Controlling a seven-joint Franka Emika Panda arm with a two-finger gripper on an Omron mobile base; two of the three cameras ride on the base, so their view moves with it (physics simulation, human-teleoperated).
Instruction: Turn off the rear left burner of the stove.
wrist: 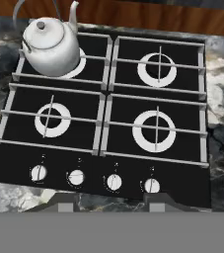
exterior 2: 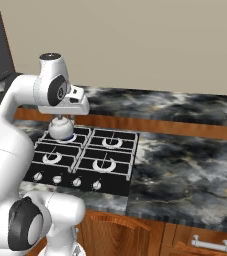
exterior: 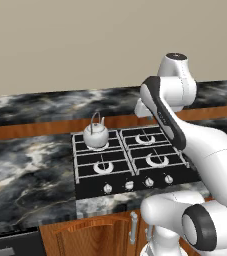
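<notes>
The pincer (wrist: 111,205) hung above the front edge of the stove (wrist: 15,168), its two dark fingertips showing at the bottom of the hand view, set well apart with nothing between them; it gripped nothing. This raised, downward-looking pose probably served to survey the whole cooktop before a knob was chosen. Directly ahead of the fingertips lay the row of four small silver knobs (wrist: 76,177) along the stove's front strip, none of them touched. Which knob governs which burner could not be read from the small marks above them, though the second from the left appeared turned differently from the others. Beyond the knobs sat the front burners, and beyond those the rear left burner (wrist: 79,69), at the far left corner of the stove as the arm faced it. A white kettle (wrist: 49,44) stood on that burner and hid most of its ring; a faint blue glow showed beneath the kettle (exterior 2: 61,127) in the right base view. The dark marbled tabletop (exterior: 25,175) surrounded the stove.
</notes>
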